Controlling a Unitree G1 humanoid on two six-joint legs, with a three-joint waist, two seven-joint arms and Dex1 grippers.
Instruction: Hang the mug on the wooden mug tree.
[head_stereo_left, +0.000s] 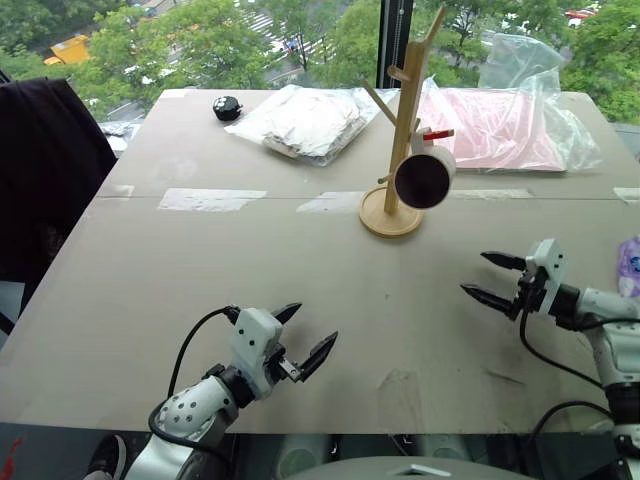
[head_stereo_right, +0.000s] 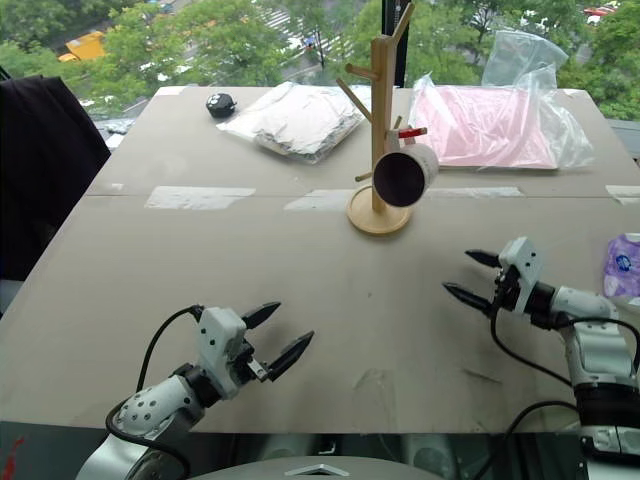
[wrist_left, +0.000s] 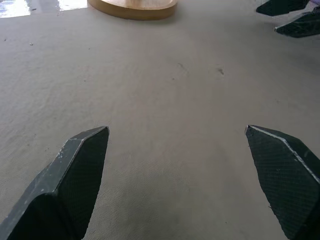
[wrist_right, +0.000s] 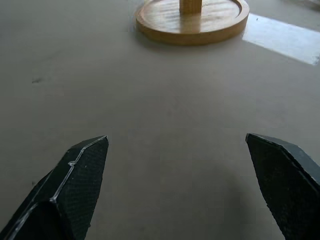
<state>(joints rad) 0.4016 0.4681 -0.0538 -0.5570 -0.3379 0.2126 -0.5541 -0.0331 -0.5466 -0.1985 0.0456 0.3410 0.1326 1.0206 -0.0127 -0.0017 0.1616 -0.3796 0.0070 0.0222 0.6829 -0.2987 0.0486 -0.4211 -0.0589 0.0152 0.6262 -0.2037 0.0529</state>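
left gripper (head_stereo_left: 302, 336): nearest the robot, low over the table (head_stereo_left: 180, 290), its black fingers spread apart and holding nothing.
right gripper (head_stereo_left: 488, 278): a little farther out on the right side, also low over the table, jaws wide and empty, pointing inward toward the middle.
gap to the work: both grippers sit well apart from the stand, with bare tabletop between them and its base.
wooden mug tree (head_stereo_left: 400, 140): upright on its round base near the middle of the table, beyond both grippers.
mug (head_stereo_left: 424, 176): off the table, hanging on the right side of the mug tree just under the red-tipped peg (head_stereo_left: 437, 134), dark mouth facing the camera; the handle is hidden behind the body, so I cannot tell exactly how it sits on the peg.
far edge: a clear bag of white fabric (head_stereo_left: 300, 122), a bag with pink contents (head_stereo_left: 505, 130) and a small black object (head_stereo_left: 227, 108), all clear of the stand.
progress: by my reading the hanging is done, since the mug hangs with neither gripper touching it.
left to do: seemingly nothing beyond keeping the arms clear; the only doubt is whether the mug is seated securely.
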